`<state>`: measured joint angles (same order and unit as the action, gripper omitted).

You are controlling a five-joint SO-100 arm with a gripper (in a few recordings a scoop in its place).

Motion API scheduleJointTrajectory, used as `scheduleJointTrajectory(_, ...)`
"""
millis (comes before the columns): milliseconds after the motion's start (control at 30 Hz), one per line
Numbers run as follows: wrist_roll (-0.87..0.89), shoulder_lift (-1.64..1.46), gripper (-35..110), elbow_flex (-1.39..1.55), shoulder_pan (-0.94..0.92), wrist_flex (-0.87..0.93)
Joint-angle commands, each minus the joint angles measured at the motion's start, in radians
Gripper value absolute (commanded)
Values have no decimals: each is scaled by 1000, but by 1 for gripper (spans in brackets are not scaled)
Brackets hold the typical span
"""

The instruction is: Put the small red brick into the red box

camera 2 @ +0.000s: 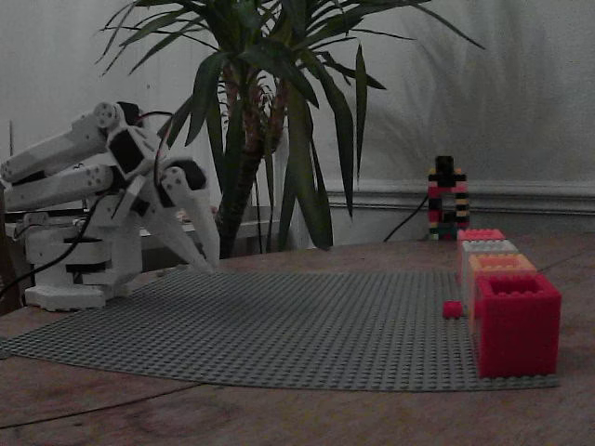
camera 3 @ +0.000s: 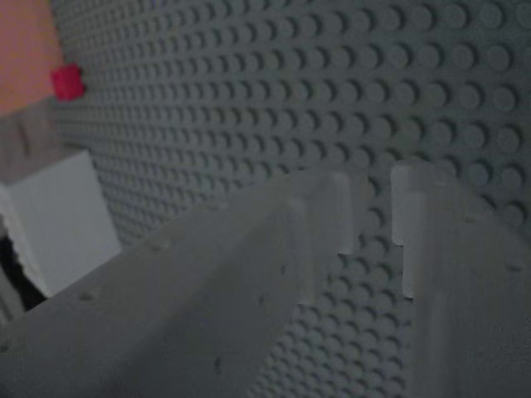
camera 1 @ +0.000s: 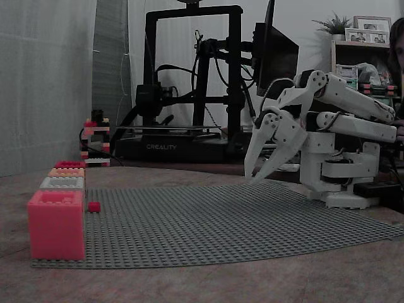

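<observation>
The gripper [camera 1: 254,176] was white, the studded baseplate [camera 1: 240,221] grey, the small brick [camera 1: 94,206] red, the nearest box [camera 1: 56,224] coral pink, the surface [camera 1: 189,284] brown.

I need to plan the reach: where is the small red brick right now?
In a fixed view the small red brick sits on the studded grey mat at the left, beside the row of boxes.

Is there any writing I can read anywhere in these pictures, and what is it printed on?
"CREALITY": on the front of the black machine's base, behind the studded mat in a fixed view.
The framed pictures on the shelf are too small to tell whether they carry writing.
I can read nothing on the bricks, boxes, mat or arm.
</observation>
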<state>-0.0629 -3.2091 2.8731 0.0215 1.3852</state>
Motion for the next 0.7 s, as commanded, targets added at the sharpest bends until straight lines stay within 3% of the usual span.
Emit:
scheduleJointTrajectory(0,-21,-11,0,-29,18,12)
scheduleJointTrajectory(133,-100,118,0,-175,18,-61)
scheduleJointTrajectory(333,-325,499,0,-426,20,-347)
scheduleJointTrajectory(567,-968,957,0,-598,21,-703)
scheduleJointTrajectory(667,-1080,1081,3,-715,20,-758)
